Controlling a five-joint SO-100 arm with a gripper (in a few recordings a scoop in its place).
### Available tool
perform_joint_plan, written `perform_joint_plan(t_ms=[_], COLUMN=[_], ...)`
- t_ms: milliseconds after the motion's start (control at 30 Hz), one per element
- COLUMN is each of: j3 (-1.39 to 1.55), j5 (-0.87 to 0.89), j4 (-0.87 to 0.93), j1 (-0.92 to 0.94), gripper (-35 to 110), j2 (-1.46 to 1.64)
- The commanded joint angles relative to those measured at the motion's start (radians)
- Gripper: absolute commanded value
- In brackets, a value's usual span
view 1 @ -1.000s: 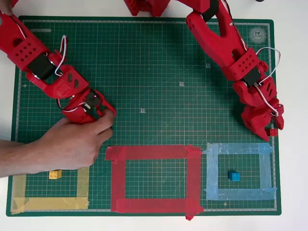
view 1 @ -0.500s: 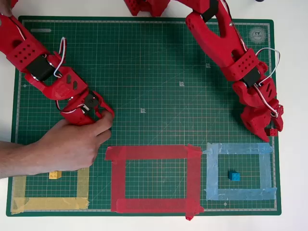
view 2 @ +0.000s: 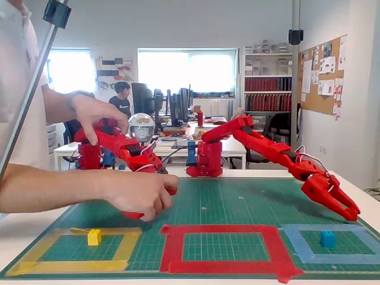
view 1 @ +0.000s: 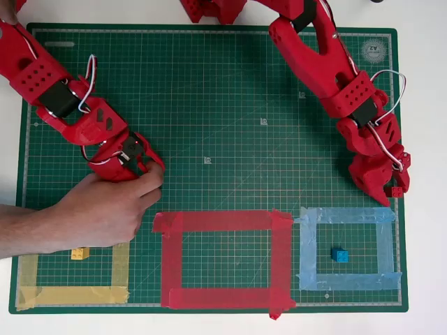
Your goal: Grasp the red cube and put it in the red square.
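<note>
Over at the right edge of the green mat [view 1: 230, 105] in the overhead view, the claw [view 1: 392, 188] is tipped down with the red cube [view 1: 396, 190] right at its fingertips, still open and closing around it. That puts the cube just above the light blue tape outline [view 1: 305, 248], well off to the right of the red square [view 1: 281, 258]. In the fixed view the claw [view 2: 350, 214] hangs low over the worktop.
</note>
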Motion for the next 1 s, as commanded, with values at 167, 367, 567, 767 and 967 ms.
perform_joint_plan(t_ms=[167, 367, 567, 767, 967], j3=[-0.044, -0.049, -0.060, 0.222, 0.523], j5=[-0.012, -0.012, -0.011, 0.029, 0.072], j4=[0.003, 0.003, 0.003, 0.002, -0.002], j1=[-0.002, 0.002, 0.006, -0.005, 0.075], gripper=[1, 1, 1, 1, 1], j2=[0.025, 0.025, 0.048, 0.353, 0.703])
